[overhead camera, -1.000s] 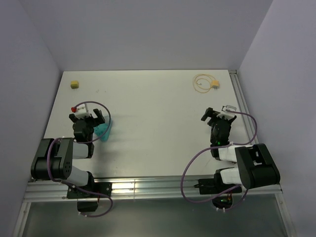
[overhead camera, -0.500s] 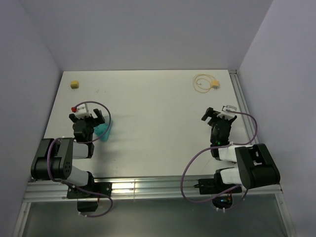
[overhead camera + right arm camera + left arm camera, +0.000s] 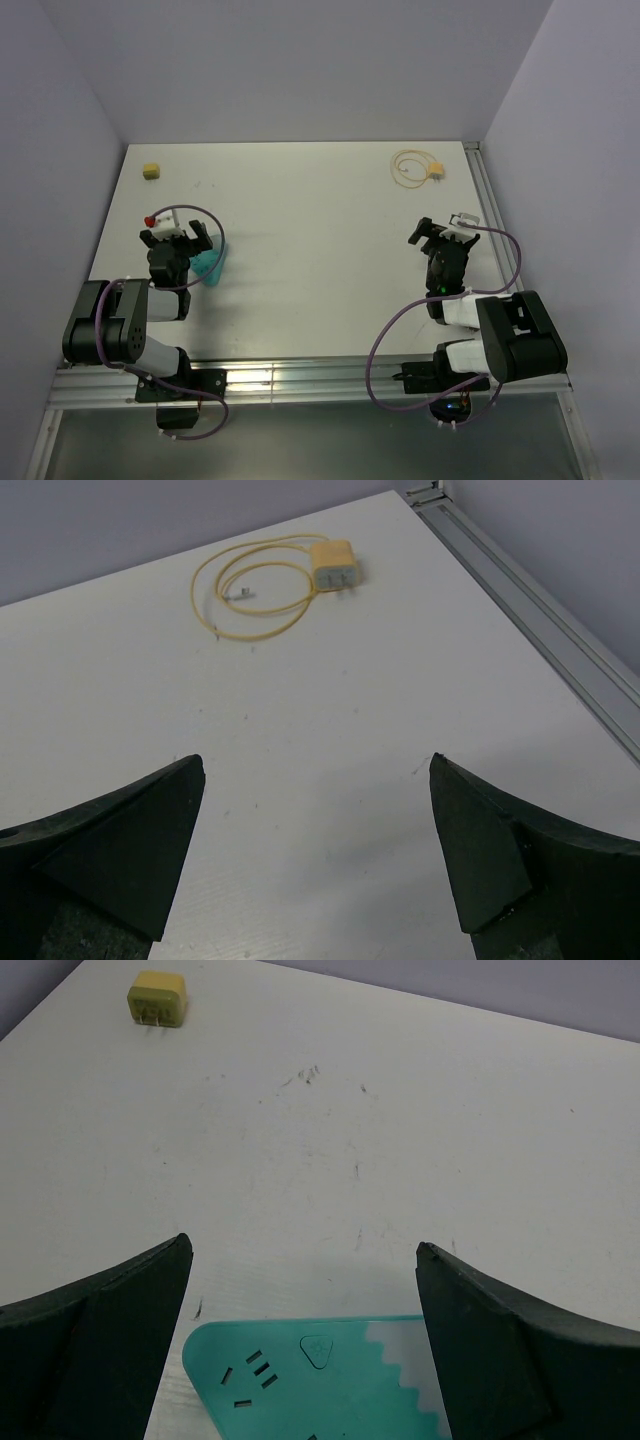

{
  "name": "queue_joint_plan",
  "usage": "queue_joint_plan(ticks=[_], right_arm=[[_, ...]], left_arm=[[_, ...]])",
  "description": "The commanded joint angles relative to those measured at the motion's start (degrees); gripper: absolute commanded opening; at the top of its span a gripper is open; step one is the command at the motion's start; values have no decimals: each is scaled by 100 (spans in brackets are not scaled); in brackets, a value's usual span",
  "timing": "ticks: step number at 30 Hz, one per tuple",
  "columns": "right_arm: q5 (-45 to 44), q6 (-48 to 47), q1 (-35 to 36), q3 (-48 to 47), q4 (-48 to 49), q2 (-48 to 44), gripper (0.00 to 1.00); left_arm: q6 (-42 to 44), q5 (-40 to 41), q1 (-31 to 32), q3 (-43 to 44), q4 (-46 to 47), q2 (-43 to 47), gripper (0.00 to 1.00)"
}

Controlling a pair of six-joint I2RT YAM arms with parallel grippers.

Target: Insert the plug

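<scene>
On the white table [image 3: 320, 200] the left arm is plainly the nearer one to the job: the right gripper [image 3: 315, 765] hangs near the right edge with its jaws spread wide and nothing between them, while the left gripper [image 3: 302, 1250], equally spread and empty, hovers over the teal block [image 3: 310, 1380] near the left edge. The block's slotted face shows just below the left fingers. The cable [image 3: 215, 600] lies in a loose loop by the far right corner, and the plug [image 3: 335, 562] sits at the loop's right side, well apart from the right gripper, straight ahead of it and a shade to its right. The plug's long axis seems to run roughly far-to-near, prongs toward the gripper, so a forward reach should meet it. Another plug [image 3: 157, 1000], yellow and cable-free, rests by the far left corner.
</scene>
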State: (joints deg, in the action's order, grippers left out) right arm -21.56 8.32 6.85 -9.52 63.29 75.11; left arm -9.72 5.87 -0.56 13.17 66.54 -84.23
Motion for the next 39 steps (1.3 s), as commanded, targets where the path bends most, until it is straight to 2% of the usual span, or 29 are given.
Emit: queue_joint_plan(ticks=[1,7,9,11,14,17,21,23,26,29,31,33,36,37,39], right_arm=[[-190,-129,9,-129,351,-67,100],[-339,-208,88,-112,439,-41,100],[-349,-208,141,-112,439,-40,100],[-349,-208,132,-120,421,-32,100],[-349,-216,132,-129,404,-32,100],[-349,-216,132,-103,439,-58,100],[-323,-286,150,-217,79,-286,100],[-708,-348,237,-331,-288,-557,100],[-796,-532,413,-314,-440,-769,100],[-1147,-778,729,-384,-607,-788,100],[-1236,-1033,914,-472,-668,-770,100],[-1515,-1104,1107,-673,-826,-709,100],[-1832,-1192,1256,-884,-1387,-700,100],[-1982,-1149,1309,-946,-1589,-734,100],[-2089,-912,1406,-1095,-2246,-919,100]], left_arm=[[66,-77,-6,133,219,64,99],[75,-191,-41,264,166,134,100],[128,-296,-41,807,-1523,501,100],[267,-201,-6,1441,-2326,687,99],[330,37,582,1478,-2121,1389,99],[-73,-103,1030,1504,-2198,2058,99],[-557,-884,1172,1426,-2531,2882,100],[-794,-1156,1189,1312,-2576,3200,100],[-944,-1298,1233,1232,-2944,3798,100],[-1355,-923,1242,1293,-3515,4352,99],[-2161,-317,1242,1302,-4023,4634,100],[-2613,-113,1242,1294,-4324,4783,99],[-2781,-288,1242,1118,-4421,5028,100],[-2947,-62,1242,1109,-4552,5117,100],[-3342,534,1242,1231,-5402,5406,99]])
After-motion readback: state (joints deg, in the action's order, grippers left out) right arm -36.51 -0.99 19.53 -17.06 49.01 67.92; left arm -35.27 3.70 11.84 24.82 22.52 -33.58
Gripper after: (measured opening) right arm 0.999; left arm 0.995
